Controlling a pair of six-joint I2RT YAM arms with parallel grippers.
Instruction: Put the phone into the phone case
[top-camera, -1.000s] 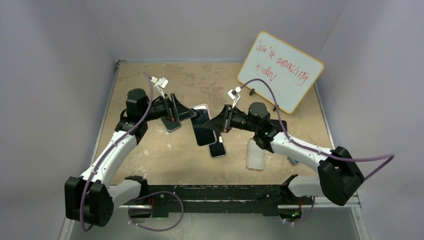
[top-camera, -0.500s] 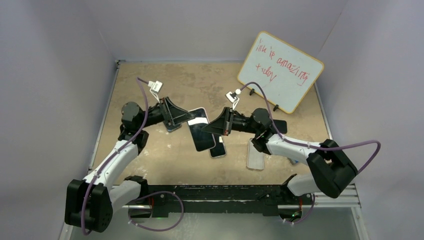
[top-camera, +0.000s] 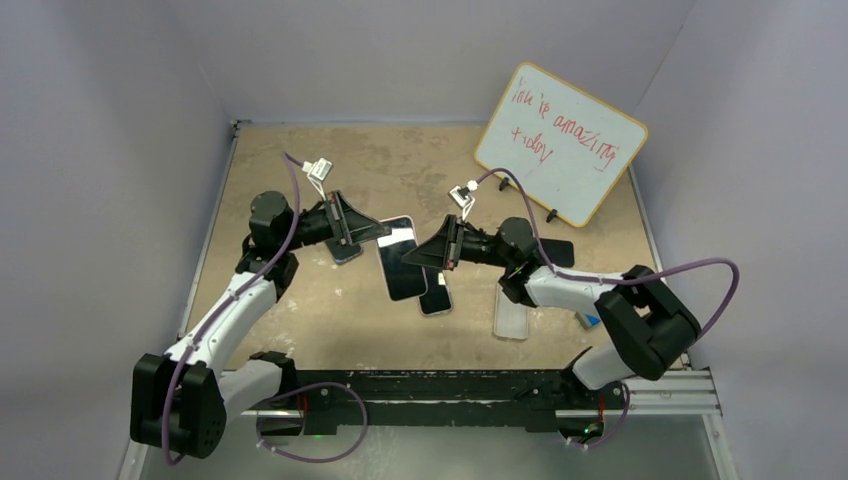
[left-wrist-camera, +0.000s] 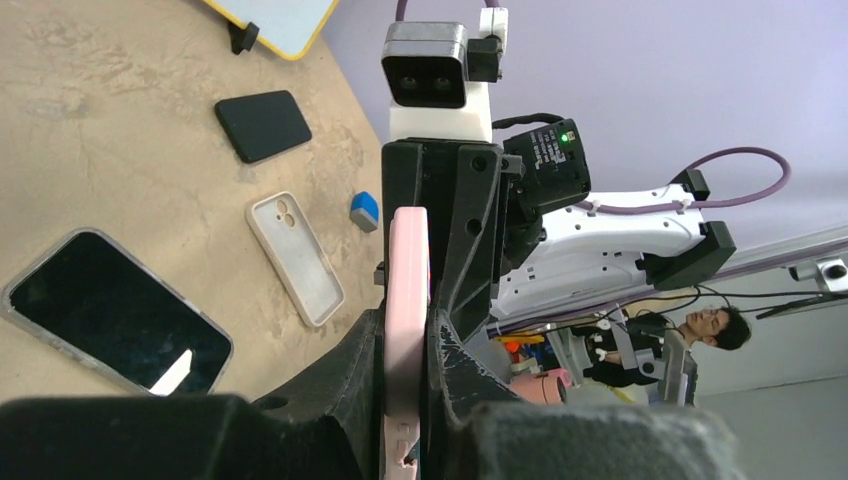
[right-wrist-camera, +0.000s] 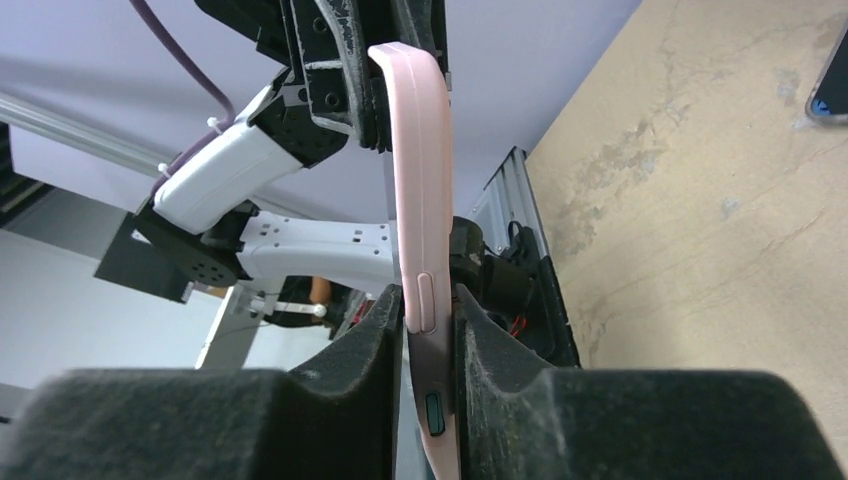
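Observation:
A pink phone case (top-camera: 400, 262) with the dark-screened phone in it hangs above the table's middle, held at both ends. My left gripper (top-camera: 378, 237) is shut on its left end. In the left wrist view the case's pink edge (left-wrist-camera: 407, 290) runs upright between the fingers of my left gripper (left-wrist-camera: 407, 330). My right gripper (top-camera: 425, 255) is shut on the other end. In the right wrist view my right gripper (right-wrist-camera: 430, 310) pinches the pink edge (right-wrist-camera: 418, 200), which bows to the left towards the far end.
On the table lie a dark phone (top-camera: 434, 296), another phone (top-camera: 345, 251) under the left gripper, a clear case (top-camera: 511, 307), a black case (top-camera: 556, 250) and a small blue block (left-wrist-camera: 364, 209). A whiteboard (top-camera: 560, 140) leans at the back right.
My left gripper was open beside the case and has shut on its left end. The right arm has barely shifted the cased phone.

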